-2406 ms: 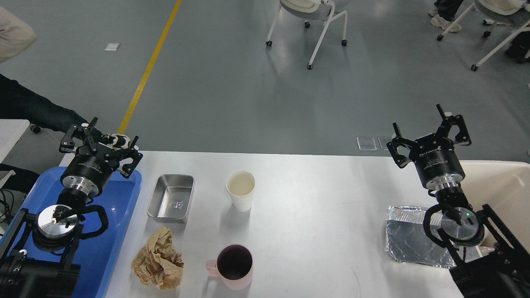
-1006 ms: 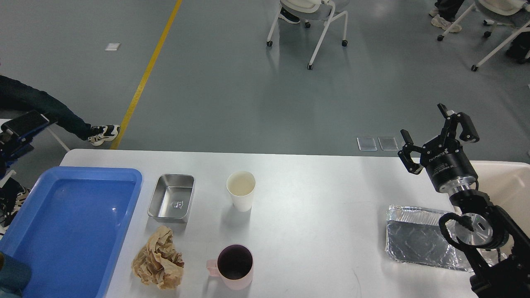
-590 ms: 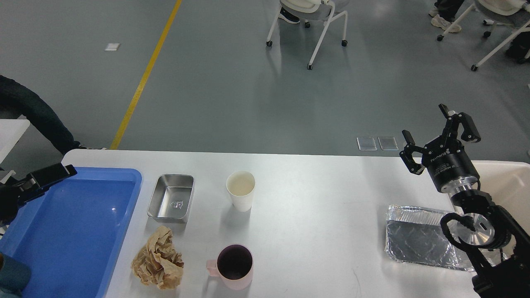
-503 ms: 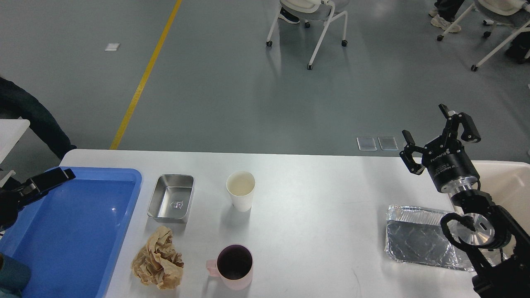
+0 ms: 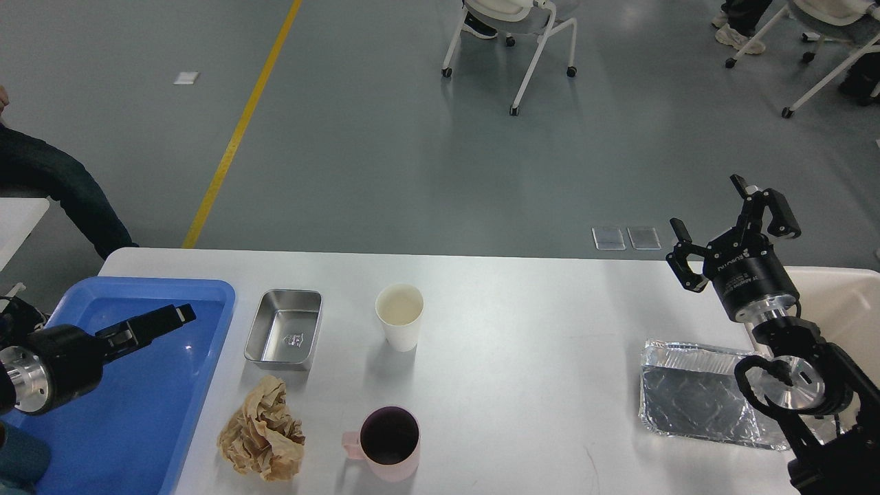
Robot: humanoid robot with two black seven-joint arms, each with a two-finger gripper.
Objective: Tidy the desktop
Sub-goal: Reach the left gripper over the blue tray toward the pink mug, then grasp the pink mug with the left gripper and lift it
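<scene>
The white desktop (image 5: 522, 344) holds a steel tray (image 5: 284, 328), a white paper cup (image 5: 399, 316), a pink mug (image 5: 388, 441) with dark liquid, a crumpled brown paper (image 5: 263, 430) and a foil tray (image 5: 694, 395). My left gripper (image 5: 161, 321) reaches in from the left over the blue tray (image 5: 137, 412), pointing right towards the steel tray; it is seen side-on, so its fingers cannot be told apart. My right gripper (image 5: 722, 218) is open and empty, held above the table's far right edge, beyond the foil tray.
A beige bin (image 5: 849, 302) stands at the right end of the table. A seated person's leg (image 5: 48, 185) is at the far left beyond the table. Wheeled chairs (image 5: 522, 27) stand on the floor far behind.
My left arm drew back to the left edge of the view, then moved right over the blue tray. My right gripper shifted slightly right and stays open.
</scene>
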